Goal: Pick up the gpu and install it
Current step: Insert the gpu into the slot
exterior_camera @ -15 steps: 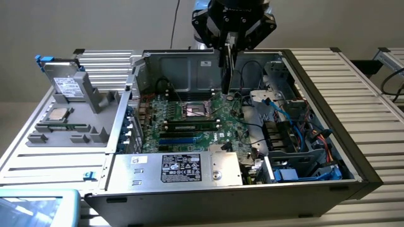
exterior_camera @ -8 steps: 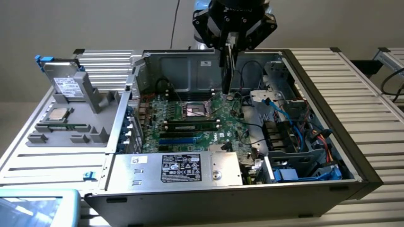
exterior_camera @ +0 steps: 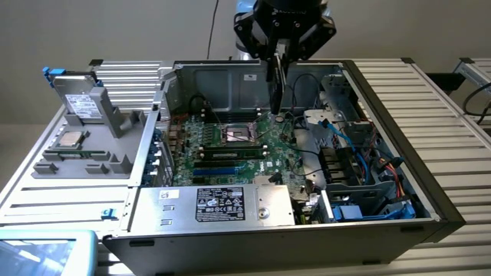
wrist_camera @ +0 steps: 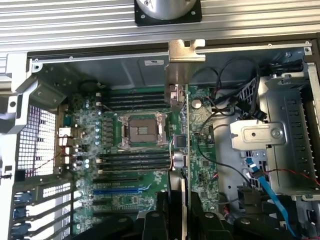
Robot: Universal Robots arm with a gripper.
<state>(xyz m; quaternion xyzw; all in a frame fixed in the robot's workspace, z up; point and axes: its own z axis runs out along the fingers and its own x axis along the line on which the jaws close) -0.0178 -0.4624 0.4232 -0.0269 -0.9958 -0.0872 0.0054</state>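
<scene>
Your gripper (exterior_camera: 277,60) (wrist_camera: 180,212) has its jaws pinched on the gpu (exterior_camera: 273,92) (wrist_camera: 180,145). The card hangs edge-on and upright, with its silver bracket (wrist_camera: 185,55) toward the rear wall of the open computer case (exterior_camera: 230,80). The card is held high over the motherboard (exterior_camera: 230,155) (wrist_camera: 130,185). It does not touch the board. You look to be in the install step, with pickup done. Seating would need the card's lower edge lined up squarely along an expansion slot (wrist_camera: 120,190), then pressed straight down.
</scene>
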